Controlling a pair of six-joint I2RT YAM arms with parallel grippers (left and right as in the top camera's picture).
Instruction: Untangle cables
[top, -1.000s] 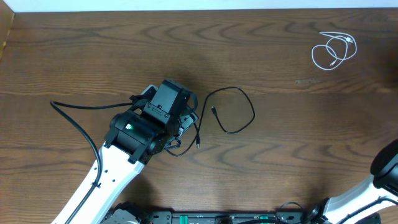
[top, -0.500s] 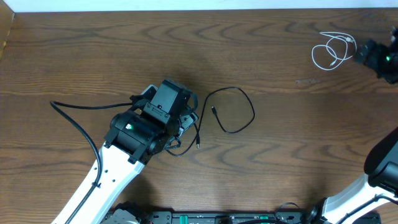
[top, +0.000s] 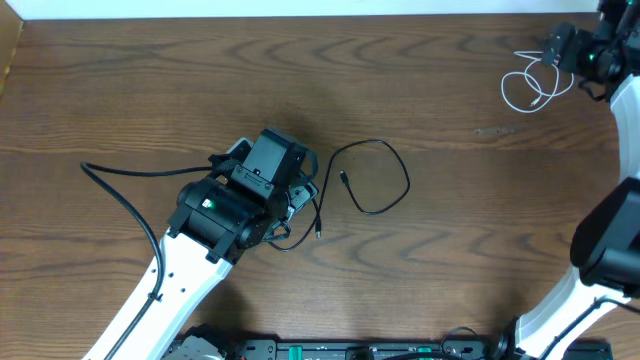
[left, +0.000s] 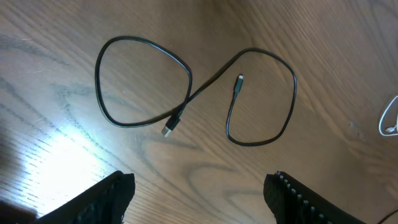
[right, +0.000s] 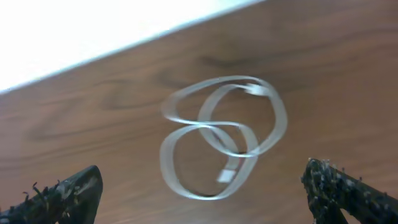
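The black cable (top: 407, 180) lies loose in open curves right of my left gripper (top: 303, 185). In the left wrist view the black cable (left: 205, 90) forms a figure-eight with both plug ends free, ahead of my left gripper (left: 199, 186), which is open and empty. The white cable (top: 527, 76) lies coiled on its own at the far right, apart from the black one. My right gripper (top: 556, 46) hovers at its upper right. The right wrist view shows the white cable (right: 165, 155) blurred between the wide-open, empty fingers of my right gripper (right: 202, 186).
A thick black arm wire (top: 120, 190) trails over the table to the left of the left arm. The table's far edge (top: 300, 15) runs along the top, close behind the white cable. A little of the white cable (left: 388, 121) shows at the left wrist view's right border.
The right arm has swung in from the right edge and moved left to the white cable. The left arm and both cables have not moved.
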